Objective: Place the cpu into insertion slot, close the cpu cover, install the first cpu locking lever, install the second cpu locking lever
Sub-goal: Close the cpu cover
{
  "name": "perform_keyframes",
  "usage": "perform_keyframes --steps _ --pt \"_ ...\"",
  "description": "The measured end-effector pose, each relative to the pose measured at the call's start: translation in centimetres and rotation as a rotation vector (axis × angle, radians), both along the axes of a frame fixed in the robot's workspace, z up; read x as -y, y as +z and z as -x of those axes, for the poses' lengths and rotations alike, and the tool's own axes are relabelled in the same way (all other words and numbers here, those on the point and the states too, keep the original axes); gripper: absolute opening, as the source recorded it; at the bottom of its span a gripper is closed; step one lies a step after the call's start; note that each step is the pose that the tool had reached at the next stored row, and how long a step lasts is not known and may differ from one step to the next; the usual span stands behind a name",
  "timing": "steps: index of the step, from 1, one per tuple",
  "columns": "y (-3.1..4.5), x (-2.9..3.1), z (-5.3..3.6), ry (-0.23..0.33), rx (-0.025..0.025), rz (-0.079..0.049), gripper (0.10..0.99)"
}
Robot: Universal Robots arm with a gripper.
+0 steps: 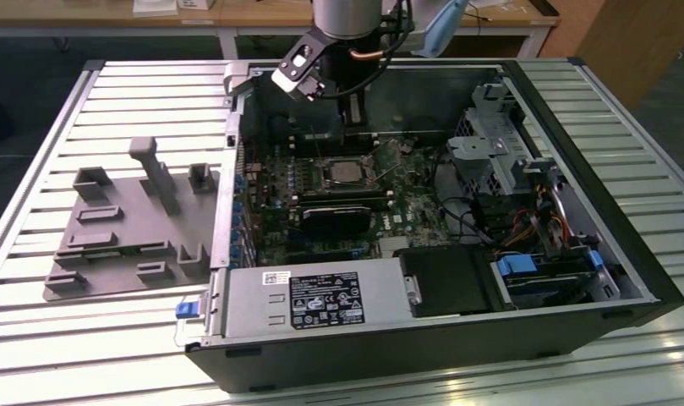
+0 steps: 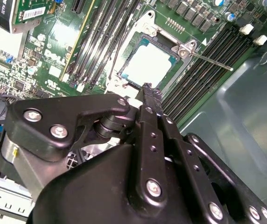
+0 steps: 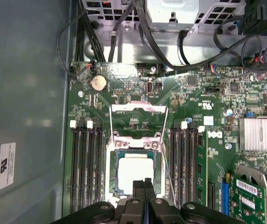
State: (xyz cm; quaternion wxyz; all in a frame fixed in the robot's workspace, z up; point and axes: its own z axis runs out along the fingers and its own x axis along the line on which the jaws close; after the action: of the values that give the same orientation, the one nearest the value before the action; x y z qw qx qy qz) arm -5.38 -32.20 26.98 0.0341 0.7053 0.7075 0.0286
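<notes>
The cpu (image 3: 134,171) lies flat in the insertion slot (image 3: 112,164), its silvery top bright in both wrist views. The cpu cover (image 3: 138,108), a thin metal frame with a window, is swung open and lies back beyond the socket. A thin lever rod (image 2: 211,60) sticks out from the socket's corner. My gripper (image 3: 144,185) is shut with nothing between its black fingers, and its tip hangs just over the near edge of the cpu (image 2: 150,65). In the exterior view the gripper (image 1: 351,117) is inside the open case, above the socket (image 1: 344,172).
Long black memory slots (image 3: 84,168) run along both sides of the socket. A card with a flat black part (image 1: 336,218) sits in front of it. Cables (image 3: 171,56), a drive cage (image 1: 506,148) and the power supply (image 1: 308,298) fill the case. A grey fixture (image 1: 128,228) rests on the table.
</notes>
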Motion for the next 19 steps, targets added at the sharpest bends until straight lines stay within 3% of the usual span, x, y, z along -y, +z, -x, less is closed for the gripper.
perform_keyframes --steps 14,19 --pt "0.0 0.0 -3.17 -0.001 0.0001 0.0 0.102" --pt "0.0 0.0 -4.78 -0.001 0.0001 0.0 0.102"
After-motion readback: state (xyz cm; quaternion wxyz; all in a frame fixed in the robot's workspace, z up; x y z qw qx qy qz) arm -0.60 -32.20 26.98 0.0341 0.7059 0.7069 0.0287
